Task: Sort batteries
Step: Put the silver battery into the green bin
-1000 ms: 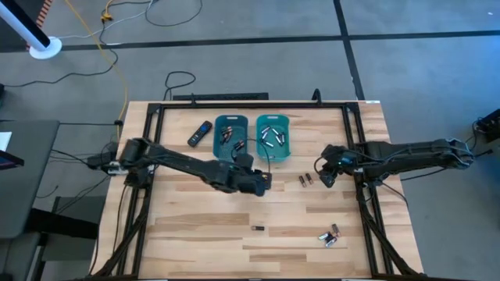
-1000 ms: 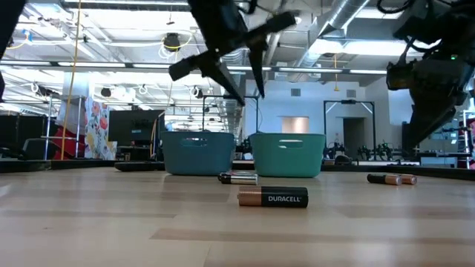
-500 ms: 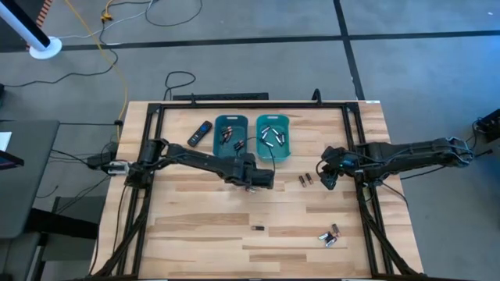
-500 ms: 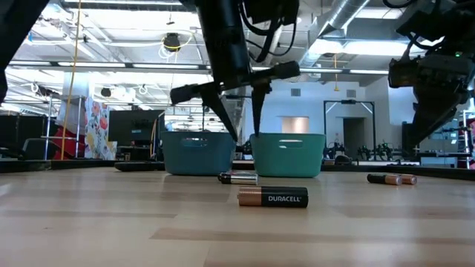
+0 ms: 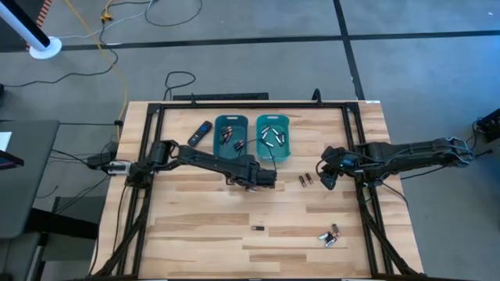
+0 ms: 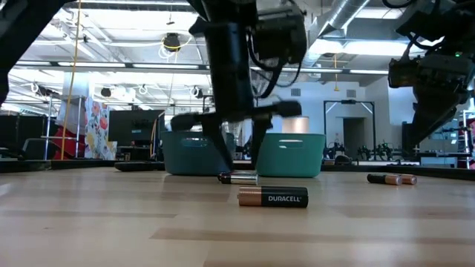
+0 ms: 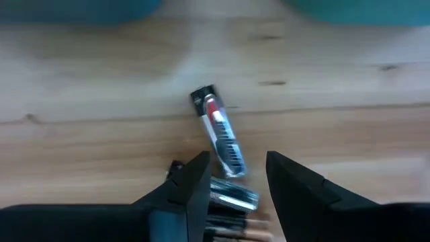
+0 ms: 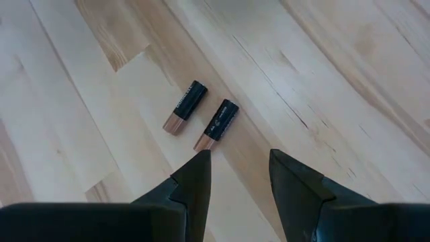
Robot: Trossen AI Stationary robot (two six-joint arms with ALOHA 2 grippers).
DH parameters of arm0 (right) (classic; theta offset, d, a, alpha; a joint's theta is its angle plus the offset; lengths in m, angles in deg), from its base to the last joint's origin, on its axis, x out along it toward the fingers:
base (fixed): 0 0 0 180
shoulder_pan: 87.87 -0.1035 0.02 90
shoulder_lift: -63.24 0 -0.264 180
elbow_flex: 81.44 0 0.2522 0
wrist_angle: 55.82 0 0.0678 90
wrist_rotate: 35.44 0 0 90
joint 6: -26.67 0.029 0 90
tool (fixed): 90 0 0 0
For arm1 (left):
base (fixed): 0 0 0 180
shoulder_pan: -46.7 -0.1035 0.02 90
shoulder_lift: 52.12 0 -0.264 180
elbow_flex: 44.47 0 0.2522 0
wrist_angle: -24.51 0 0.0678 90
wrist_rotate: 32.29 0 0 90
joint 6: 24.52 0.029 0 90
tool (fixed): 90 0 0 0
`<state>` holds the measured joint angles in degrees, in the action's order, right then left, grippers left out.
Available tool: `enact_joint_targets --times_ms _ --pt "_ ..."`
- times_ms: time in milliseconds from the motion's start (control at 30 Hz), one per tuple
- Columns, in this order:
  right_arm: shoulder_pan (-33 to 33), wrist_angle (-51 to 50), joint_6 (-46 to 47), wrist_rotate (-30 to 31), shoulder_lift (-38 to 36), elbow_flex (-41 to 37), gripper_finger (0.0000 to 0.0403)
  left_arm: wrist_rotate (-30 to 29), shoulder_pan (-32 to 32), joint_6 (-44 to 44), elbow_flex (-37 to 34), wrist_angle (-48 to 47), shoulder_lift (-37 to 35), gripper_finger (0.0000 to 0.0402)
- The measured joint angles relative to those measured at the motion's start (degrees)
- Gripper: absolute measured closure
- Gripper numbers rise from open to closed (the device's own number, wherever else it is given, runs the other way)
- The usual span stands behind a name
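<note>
— Jaws first: how do they stand on each arm?

— Both pairs are apart and hold nothing. The left gripper point(image 7: 234, 176) has its jaws parted on either side of a silvery battery point(image 7: 221, 132) lying on the desk point(image 5: 195, 226); its fingertips point(image 6: 226, 159) reach down almost to the wood beside the cell, and I cannot tell whether they touch it. A second silvery cell point(image 7: 232, 195) lies just beside it, close under the jaws.

— Where is that on the desk?

— Just in front of the two teal bins point(image 5: 231, 137), near the gap between them. The left bin holds dark cells, the right bin point(image 5: 273, 137) silvery ones.

— How is the left arm posed?

— It stretches from the desk's left edge across to the middle, wrist bent so the gripper points straight down. A second ago it hung higher over much the same spot; since then it has come down.

— And the right gripper?

— The right gripper point(image 8: 236, 165) hovers near the desk's right side, jaws parted, above two dark copper-ended batteries point(image 8: 216, 124) lying side by side. It has barely shifted.

— Anything else?

— A lone copper-ended battery point(image 6: 272, 197) lies nearer the front, a small cluster of cells point(image 5: 330, 235) at the front right, and a black remote-like device point(image 5: 200, 133) left of the bins.
</note>
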<state>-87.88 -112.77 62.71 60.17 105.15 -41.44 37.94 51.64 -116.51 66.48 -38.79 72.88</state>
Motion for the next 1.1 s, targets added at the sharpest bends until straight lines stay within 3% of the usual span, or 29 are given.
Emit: enact_joint_targets --times_ms 533,667,867,1100 --pt "0.0 0.1 -0.1 0.0 0.0 0.0 0.0237 -1.8 0.1 -1.0 0.2 -0.4 3.2 0.0266" --pt "0.0 0.1 0.0 0.0 0.0 0.0 0.0237 -0.4 0.2 0.5 0.2 -0.7 3.2 0.0291" --pt "0.0 0.1 0.0 0.0 0.0 0.0 0.0237 -0.3 0.5 2.4 0.1 -0.7 3.2 0.0361" --pt "0.0 0.1 0.1 0.0 0.0 0.0 0.0237 -0.3 2.6 3.0 0.1 0.7 3.3 0.0362"
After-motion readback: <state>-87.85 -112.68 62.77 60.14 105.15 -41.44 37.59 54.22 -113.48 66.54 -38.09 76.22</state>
